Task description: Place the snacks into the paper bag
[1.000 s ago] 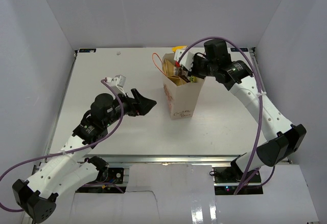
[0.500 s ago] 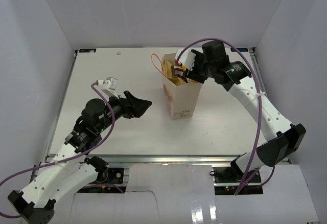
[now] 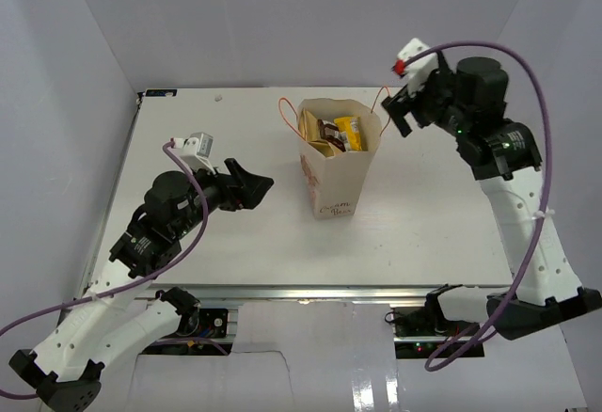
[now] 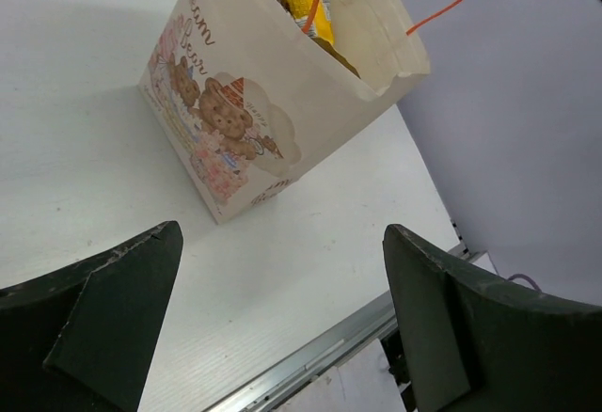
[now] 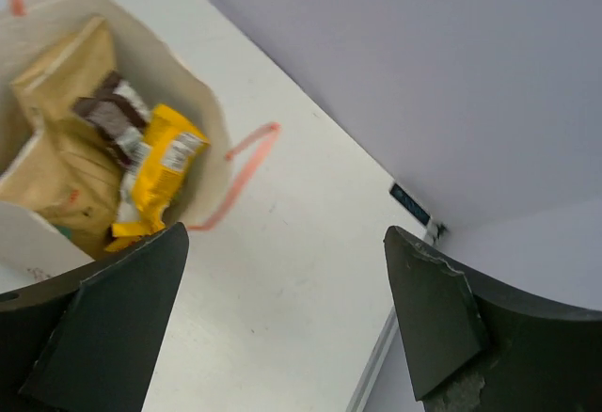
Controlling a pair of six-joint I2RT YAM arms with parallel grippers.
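Lately pulled the right gripper (image 3: 398,113) out of the bag (image 3: 337,182) mouth and off to its upper right, jaws wide and empty, leaving a yellow packet (image 3: 350,133) and a brown packet (image 3: 328,130) inside the bag, upright between the grippers. Kept the left gripper (image 3: 252,179) wide and empty left of the bag, drawn back slightly. Saw bear pictures (image 4: 221,111) and cursive lettering (image 4: 193,7) on the bag's side and small handwriting (image 3: 336,210) low on its front, the writing legible as 'Cream Bear'.

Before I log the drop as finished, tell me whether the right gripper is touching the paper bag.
Apart. In the right wrist view the open right gripper is empty, the paper bag well beyond its fingertips.
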